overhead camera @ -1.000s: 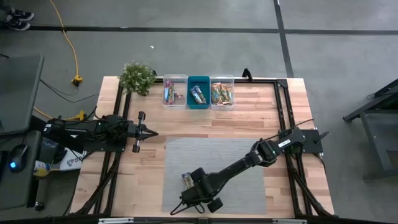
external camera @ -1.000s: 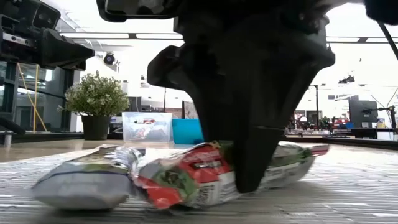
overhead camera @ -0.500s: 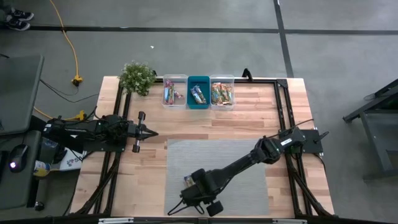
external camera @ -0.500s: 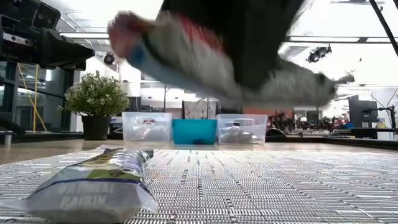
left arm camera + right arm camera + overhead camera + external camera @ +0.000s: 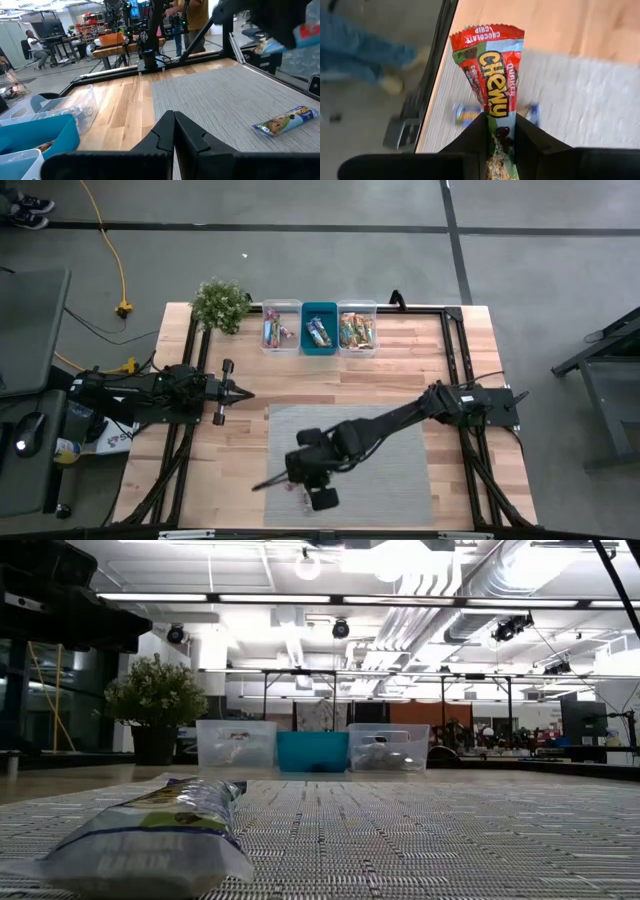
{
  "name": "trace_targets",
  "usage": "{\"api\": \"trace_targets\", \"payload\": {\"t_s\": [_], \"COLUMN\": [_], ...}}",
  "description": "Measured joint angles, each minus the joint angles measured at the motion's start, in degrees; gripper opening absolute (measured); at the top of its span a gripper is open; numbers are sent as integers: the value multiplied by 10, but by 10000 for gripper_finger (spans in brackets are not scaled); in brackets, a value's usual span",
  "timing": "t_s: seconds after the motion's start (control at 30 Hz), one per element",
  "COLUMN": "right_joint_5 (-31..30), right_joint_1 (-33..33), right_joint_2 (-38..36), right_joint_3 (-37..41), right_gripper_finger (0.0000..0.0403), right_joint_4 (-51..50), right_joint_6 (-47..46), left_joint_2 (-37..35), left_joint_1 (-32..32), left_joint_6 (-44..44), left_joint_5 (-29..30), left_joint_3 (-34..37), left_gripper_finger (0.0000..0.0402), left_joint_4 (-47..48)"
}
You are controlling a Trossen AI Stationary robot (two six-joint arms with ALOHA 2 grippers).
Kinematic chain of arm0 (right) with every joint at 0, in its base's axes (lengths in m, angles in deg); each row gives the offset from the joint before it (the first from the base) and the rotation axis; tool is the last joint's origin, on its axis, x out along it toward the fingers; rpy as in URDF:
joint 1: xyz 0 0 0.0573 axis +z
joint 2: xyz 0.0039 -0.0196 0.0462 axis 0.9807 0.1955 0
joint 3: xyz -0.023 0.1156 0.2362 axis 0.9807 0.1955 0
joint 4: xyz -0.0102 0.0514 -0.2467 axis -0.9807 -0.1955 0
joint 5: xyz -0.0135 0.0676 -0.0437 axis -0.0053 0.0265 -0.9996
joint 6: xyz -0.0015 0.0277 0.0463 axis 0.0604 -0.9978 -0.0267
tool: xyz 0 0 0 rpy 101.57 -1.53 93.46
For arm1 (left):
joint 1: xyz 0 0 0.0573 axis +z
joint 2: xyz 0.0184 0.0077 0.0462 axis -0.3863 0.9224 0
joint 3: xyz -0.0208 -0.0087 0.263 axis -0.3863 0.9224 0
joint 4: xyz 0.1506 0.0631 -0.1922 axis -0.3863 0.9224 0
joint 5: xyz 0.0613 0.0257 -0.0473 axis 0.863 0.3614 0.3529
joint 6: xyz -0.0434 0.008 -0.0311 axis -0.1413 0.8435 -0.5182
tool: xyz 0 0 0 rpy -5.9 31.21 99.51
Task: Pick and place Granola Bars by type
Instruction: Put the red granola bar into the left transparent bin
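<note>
A granola bar in a red Quaker Chewy chocolate chip wrapper is clamped between the jaws of the right gripper, its lower end pinched between the two dark fingers and its printed end sticking out beyond them. In the high view this right gripper sits in the lower middle of the frame, above the grey mat on the wooden bench. A second bar, in a silvery wrapper with blue lettering, lies flat on the mat at the lower left of the low view; the left wrist view shows it at its right edge. More bars fill three bins along the bench's upper edge in the high view: a clear bin, a teal bin and another clear bin, side by side. A potted plant stands just left of them. The left gripper rests at the left of the frame, off the mat, its jaws pressed together with nothing between them.
</note>
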Motion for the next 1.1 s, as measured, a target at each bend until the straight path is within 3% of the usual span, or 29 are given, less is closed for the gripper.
{"api": "trace_targets", "payload": {"t_s": [0.37, 0.57, 0.7, 0.93, 1.1], "right_joint_5": [-57, -62, -101, -178, -198], "right_joint_1": [-80, -137, -179, -266, -326], "right_joint_2": [-35, -35, -34, -34, -31], "right_joint_3": [0, 6, 6, 6, 6], "right_gripper_finger": [59, 59, 59, 59, 59], "right_joint_4": [193, 304, 354, 361, 358], "right_joint_6": [-10, -46, -81, -171, -229], "left_joint_2": [0, 0, 0, 0, 0], "left_joint_1": [0, 0, 0, 0, 0], "left_joint_6": [0, 0, 0, 0, 0], "left_joint_5": [0, 0, 0, 0, 0], "left_joint_3": [0, 0, 0, 0, 0], "left_gripper_finger": [1, 1, 1, 1, 1], "left_joint_4": [0, 0, 0, 0, 0]}}
